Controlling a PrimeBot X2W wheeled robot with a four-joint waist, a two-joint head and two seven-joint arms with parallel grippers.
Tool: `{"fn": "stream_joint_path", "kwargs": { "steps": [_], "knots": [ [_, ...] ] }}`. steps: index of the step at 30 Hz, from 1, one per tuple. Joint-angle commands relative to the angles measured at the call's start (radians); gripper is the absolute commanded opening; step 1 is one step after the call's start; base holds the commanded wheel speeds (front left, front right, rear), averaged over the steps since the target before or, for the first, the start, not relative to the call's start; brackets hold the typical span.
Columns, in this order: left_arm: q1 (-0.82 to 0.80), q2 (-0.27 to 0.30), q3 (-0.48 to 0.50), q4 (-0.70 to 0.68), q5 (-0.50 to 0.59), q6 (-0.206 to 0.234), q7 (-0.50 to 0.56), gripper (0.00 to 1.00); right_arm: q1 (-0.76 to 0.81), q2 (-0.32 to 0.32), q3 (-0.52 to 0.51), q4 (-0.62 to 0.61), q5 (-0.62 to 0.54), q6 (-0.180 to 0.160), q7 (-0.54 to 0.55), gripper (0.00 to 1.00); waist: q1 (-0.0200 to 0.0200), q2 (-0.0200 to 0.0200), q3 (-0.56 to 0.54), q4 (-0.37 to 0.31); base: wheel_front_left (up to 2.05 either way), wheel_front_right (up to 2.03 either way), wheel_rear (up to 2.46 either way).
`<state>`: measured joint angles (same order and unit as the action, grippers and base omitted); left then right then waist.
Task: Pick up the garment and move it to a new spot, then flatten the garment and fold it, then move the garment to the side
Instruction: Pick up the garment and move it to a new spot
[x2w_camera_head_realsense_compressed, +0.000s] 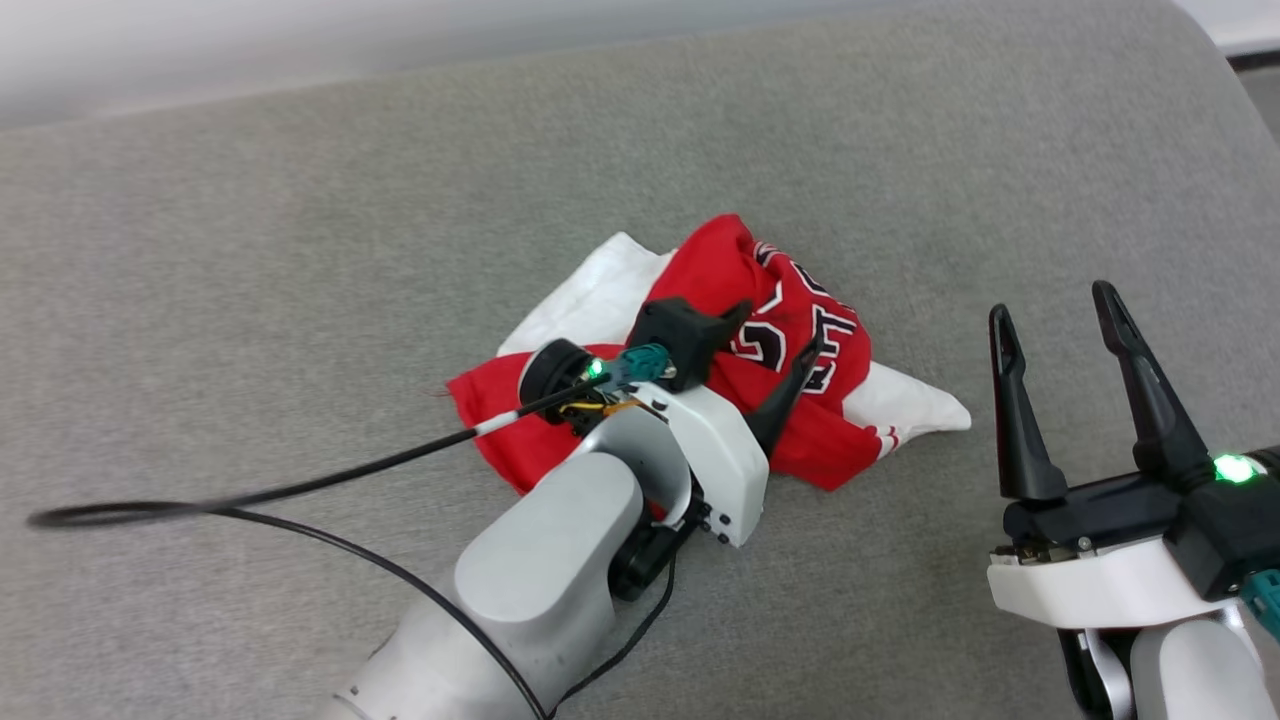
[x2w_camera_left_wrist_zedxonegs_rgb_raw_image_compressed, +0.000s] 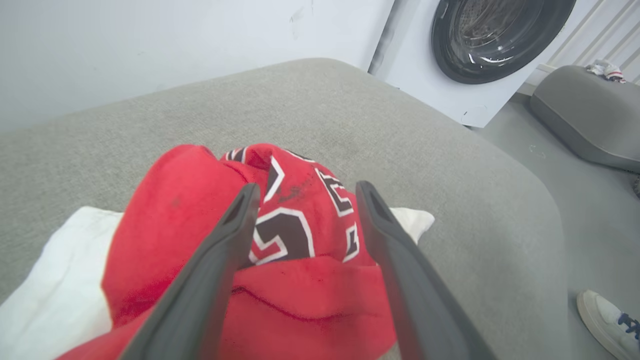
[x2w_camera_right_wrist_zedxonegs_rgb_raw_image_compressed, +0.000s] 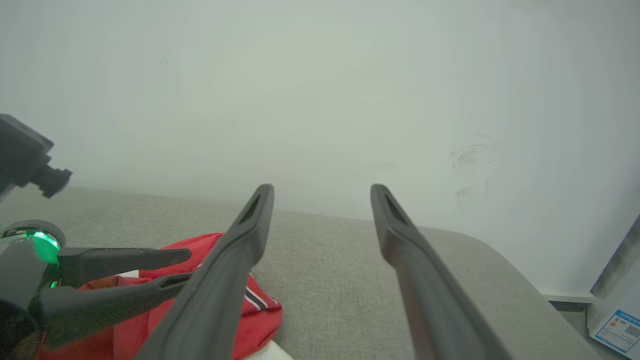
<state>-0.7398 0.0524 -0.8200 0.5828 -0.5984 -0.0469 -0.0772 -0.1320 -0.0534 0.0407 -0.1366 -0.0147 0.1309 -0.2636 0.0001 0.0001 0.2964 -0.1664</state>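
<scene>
Cable (x2w_camera_head_realsense_compressed: 250, 495) trails to the far left of the head view from my left arm (x2w_camera_head_realsense_compressed: 540, 580), which reaches in over the garment (x2w_camera_head_realsense_compressed: 720, 260). Left gripper (x2w_camera_head_realsense_compressed: 780, 328) hovers above the heap, jaws wide, fingers pointing up and to the right, nothing pinched between them. The left wrist view confirms red cloth below the spread fingers, not held. I note the garment is a crumpled mound near the middle of the grey cushion (x2w_camera_head_realsense_compressed: 300, 200). Its long axis runs roughly left to right, with one white sleeve (x2w_camera_head_realsense_compressed: 600, 290) out at the upper left and another at the lower right. Right gripper (x2w_camera_head_realsense_compressed: 1052, 302) hovers well apart to the right, also wide and empty, over bare cushion. I judge the left arm far the nearer for the next grasp, and the right better placed for the right-hand sleeve. Surface is soft, even fabric. Beyond it are a pale wall (x2w_camera_right_wrist_zedxonegs_rgb_raw_image_compressed: 320, 75), a washing machine (x2w_camera_left_wrist_zedxonegs_rgb_raw_image_compressed: 480, 40) and a shoe (x2w_camera_left_wrist_zedxonegs_rgb_raw_image_compressed: 605, 320) on the floor (x2w_camera_left_wrist_zedxonegs_rgb_raw_image_compressed: 590, 225).
</scene>
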Motion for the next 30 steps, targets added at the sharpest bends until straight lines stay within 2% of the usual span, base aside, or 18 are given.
{"fn": "stream_joint_path", "kwargs": {
  "steps": [1,5,10,15,19,23,26,29,30],
  "knots": [
    [-0.012,0.000,0.016,0.004,-0.001,-0.001,-0.054,1.00,0.014,0.003,-0.003,0.006,-0.012,0.000,-0.002,1.00,-0.0001,-0.0001,-0.040,0.035,0.00,0.00,0.00],
    [-0.010,0.036,0.057,-0.009,0.013,0.017,-0.147,1.00,0.036,-0.006,-0.012,0.017,-0.024,0.000,-0.002,1.00,-0.0001,-0.0001,-0.097,0.079,0.00,0.00,0.00],
    [0.040,0.126,0.131,-0.100,0.055,0.074,-0.185,1.00,0.067,-0.015,-0.021,0.023,-0.037,0.000,-0.002,1.00,-0.0001,-0.0001,-0.155,0.129,0.00,0.00,0.00],
    [0.176,0.229,0.250,-0.319,0.129,0.114,-0.188,1.00,0.088,-0.015,-0.025,0.023,-0.044,0.000,-0.002,1.00,-0.0001,-0.0001,-0.190,0.167,0.00,0.00,0.00],
    [0.337,0.276,0.349,-0.489,0.184,0.135,-0.188,1.00,0.100,-0.012,-0.021,0.025,-0.044,0.000,-0.002,1.00,-0.0001,-0.0001,-0.205,0.186,0.00,0.00,0.00],
    [0.497,0.278,0.425,-0.614,0.246,0.142,-0.188,1.00,0.112,-0.010,-0.014,0.028,-0.042,0.000,-0.002,1.00,-0.0001,-0.0001,-0.208,0.197,0.00,0.00,0.00],
    [0.584,0.231,0.488,-0.681,0.271,0.136,-0.188,1.00,0.116,-0.008,-0.017,0.027,-0.039,0.000,-0.002,1.00,-0.0001,-0.0001,-0.206,0.205,0.00,0.00,0.00],
    [0.652,0.187,0.542,-0.699,0.302,0.110,-0.188,1.00,0.123,-0.006,-0.019,0.029,-0.036,0.000,-0.002,1.00,-0.0001,-0.0001,-0.210,0.211,0.00,0.00,0.00],
    [0.652,0.187,0.542,-0.699,0.302,0.110,-0.188,1.00,0.123,-0.006,-0.019,0.029,-0.036,0.000,-0.002,1.00,-0.0001,-0.0001,-0.210,0.211,0.00,0.00,0.00]
  ]
}}
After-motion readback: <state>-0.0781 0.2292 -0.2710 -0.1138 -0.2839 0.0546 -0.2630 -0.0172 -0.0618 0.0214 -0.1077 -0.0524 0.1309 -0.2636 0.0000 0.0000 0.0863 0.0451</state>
